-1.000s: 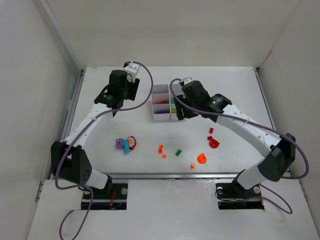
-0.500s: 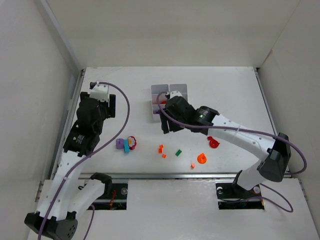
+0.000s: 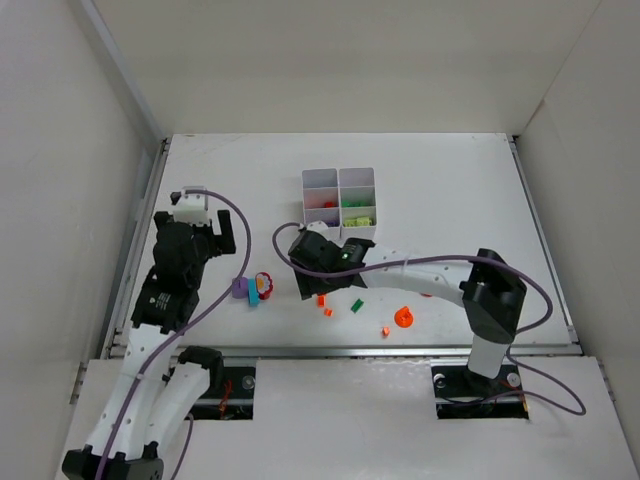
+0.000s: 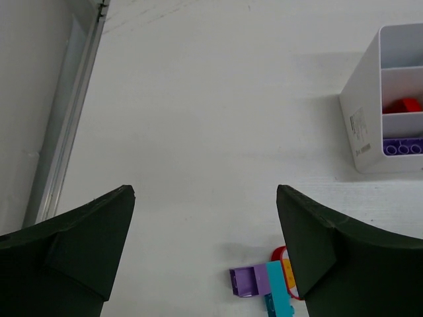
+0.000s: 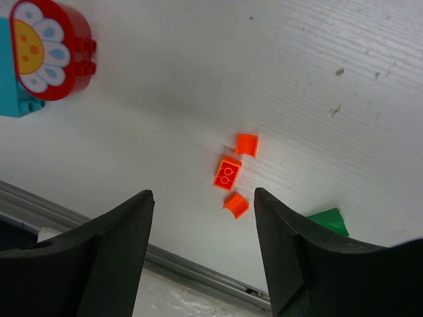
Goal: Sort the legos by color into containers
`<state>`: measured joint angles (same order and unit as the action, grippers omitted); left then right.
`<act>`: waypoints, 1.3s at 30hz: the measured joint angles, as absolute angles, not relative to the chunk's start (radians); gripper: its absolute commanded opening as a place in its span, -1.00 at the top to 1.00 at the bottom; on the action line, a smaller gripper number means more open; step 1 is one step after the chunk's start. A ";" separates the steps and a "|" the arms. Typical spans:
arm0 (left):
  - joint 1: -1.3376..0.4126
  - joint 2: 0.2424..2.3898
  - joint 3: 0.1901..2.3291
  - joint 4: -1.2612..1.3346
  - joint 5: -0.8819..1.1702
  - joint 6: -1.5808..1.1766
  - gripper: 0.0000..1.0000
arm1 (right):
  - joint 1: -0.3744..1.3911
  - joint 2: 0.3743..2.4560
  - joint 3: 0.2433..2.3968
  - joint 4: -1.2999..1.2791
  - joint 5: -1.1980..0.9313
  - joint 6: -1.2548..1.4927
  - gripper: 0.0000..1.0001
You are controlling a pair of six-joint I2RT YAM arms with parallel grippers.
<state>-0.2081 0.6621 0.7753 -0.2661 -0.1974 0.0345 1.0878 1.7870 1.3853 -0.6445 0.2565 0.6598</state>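
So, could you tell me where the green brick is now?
In the top view the green brick lies near the front, between the small orange bricks to its left and the orange ring to its right.

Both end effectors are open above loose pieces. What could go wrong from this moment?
1. Three orange pieces lie close together under the open right end effector. Closing may pinch two, or flick one toward the nearby table edge.
2. The purple brick, teal brick and red piece touch each other below the open left end effector. Lifting one may drag a neighbour along, perhaps into a wrong compartment of the tray.
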 measured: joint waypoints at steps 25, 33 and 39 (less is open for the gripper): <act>-0.259 0.553 0.608 -0.146 -0.283 0.044 -0.83 | 1.114 1.872 1.380 -0.656 0.187 0.779 -0.24; -0.260 0.554 0.607 -0.146 -0.289 0.044 -0.83 | 1.114 1.901 1.351 -0.642 0.202 0.810 -0.30; -0.260 0.554 0.607 -0.145 -0.289 0.048 -0.83 | 1.114 1.914 1.342 -0.638 0.236 0.817 -0.28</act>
<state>-0.2604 0.5537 0.6071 -0.1452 -0.2886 0.0483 1.1141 1.9141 1.3418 -0.6380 0.2363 0.8169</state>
